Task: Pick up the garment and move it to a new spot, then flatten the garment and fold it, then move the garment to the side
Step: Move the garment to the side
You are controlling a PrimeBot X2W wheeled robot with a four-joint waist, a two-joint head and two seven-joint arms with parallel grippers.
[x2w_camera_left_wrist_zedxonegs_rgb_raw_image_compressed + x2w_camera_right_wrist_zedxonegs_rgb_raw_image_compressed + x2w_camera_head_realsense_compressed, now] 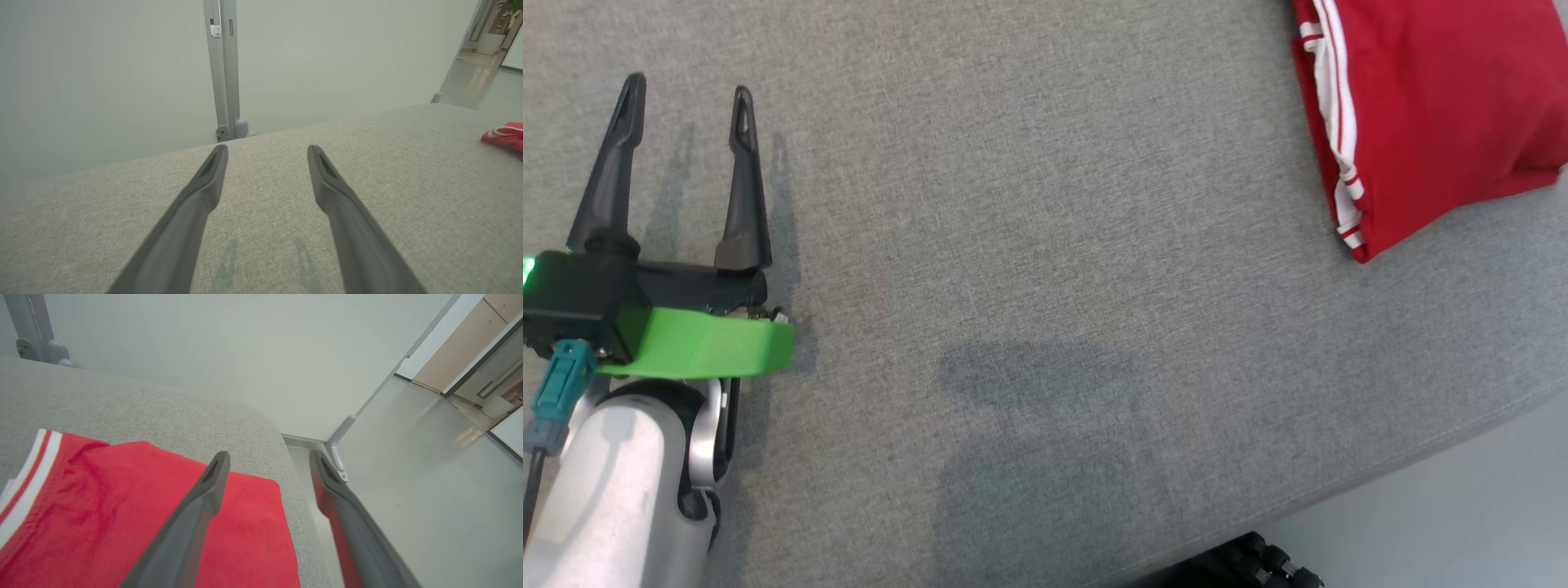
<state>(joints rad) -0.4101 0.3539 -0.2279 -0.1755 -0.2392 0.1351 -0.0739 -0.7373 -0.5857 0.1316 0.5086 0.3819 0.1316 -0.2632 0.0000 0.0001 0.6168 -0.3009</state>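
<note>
The garment (1429, 106) is red with white stripes and lies folded at the far right of the grey cushioned surface (1045, 245). In the right wrist view the garment (102, 514) spreads below my right gripper (267, 461), which hangs open just above its right edge with nothing between the fingers. A red corner of the garment (504, 134) peeks in at the right of the left wrist view. My left gripper (686, 94) hovers open over bare fabric at the left, far from the garment; its fingers (212, 167) are spread wide.
The cushioned surface ends in a rounded edge (1421, 465) at the lower right, with pale floor (1462, 523) beyond. A dark part of the robot base (1241, 563) shows at the bottom. A grey post (222, 69) and a pale wall stand behind the surface.
</note>
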